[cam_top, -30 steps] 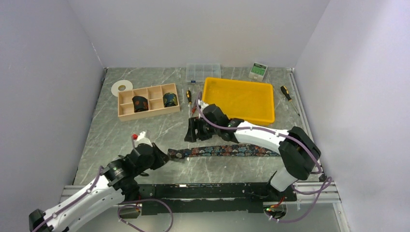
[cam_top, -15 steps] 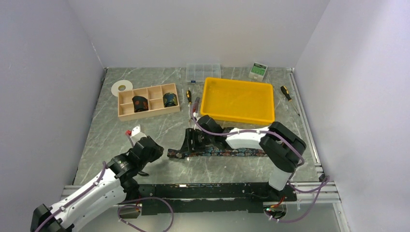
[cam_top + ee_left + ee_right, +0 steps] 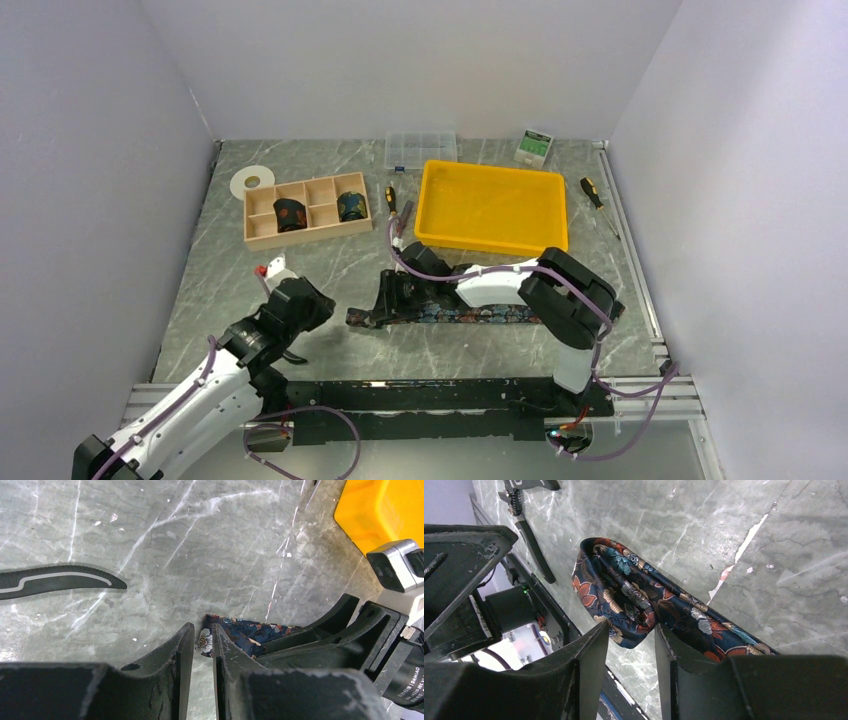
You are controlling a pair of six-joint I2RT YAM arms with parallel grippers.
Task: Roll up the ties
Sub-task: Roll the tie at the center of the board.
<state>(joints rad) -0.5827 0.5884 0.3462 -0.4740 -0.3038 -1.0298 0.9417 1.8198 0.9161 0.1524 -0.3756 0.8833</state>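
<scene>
One tie [image 3: 470, 315] lies as a flat strip across the near table, its left end folded over [image 3: 616, 587]. My right gripper [image 3: 385, 305] is down at that fold, jaws apart, with the fabric's edge just at its fingertips [image 3: 596, 640]. My left gripper [image 3: 322, 310] hangs to the left of the tie's tip [image 3: 204, 641] with a narrow gap between its jaws and nothing in it. Two rolled ties [image 3: 290, 213] [image 3: 350, 207] sit in a wooden box [image 3: 262, 238].
Black-handled pliers [image 3: 60, 577] lie on the marble close to my left gripper. A yellow tray [image 3: 495, 207] stands behind the right arm. A tape roll [image 3: 252, 181], a clear parts case [image 3: 421, 148], a small green box [image 3: 536, 147] and screwdrivers [image 3: 592, 193] line the back.
My left gripper let go of the tie's left tip and pulled back to the left. My right gripper came down and nearer onto the tie's left end, its jaws narrowing.
</scene>
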